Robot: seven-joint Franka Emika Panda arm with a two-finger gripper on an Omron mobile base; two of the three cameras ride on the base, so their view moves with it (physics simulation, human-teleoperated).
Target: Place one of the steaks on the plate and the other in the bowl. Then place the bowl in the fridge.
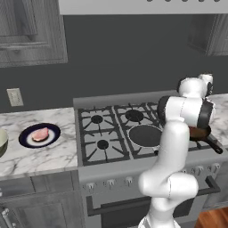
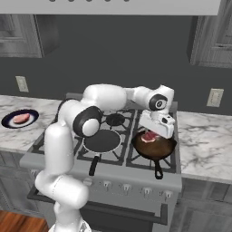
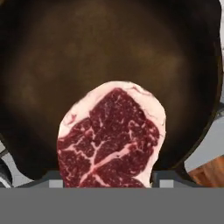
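Note:
The darker red marbled steak (image 3: 111,135) sits between my fingertips, held over the black frying pan (image 3: 131,39). From the right base view, my gripper (image 2: 152,134) is shut on this steak (image 2: 150,136) just above the pan (image 2: 154,148) on the stove's right front burner. The pale pink steak (image 1: 40,133) lies on the navy-rimmed plate (image 1: 26,139) on the left counter, also the plate (image 2: 9,121) with its steak (image 2: 20,118). A sliver of the cream-green bowl (image 1: 2,141) shows at the left edge. The fridge is out of view.
A second dark round pan (image 2: 102,141) with a handle rests on the stove's middle front burner. The gas stove (image 1: 102,129) has raised grates. Marble counters flank it on the left (image 1: 49,156) and right (image 2: 204,140). Cabinets and a hood hang above.

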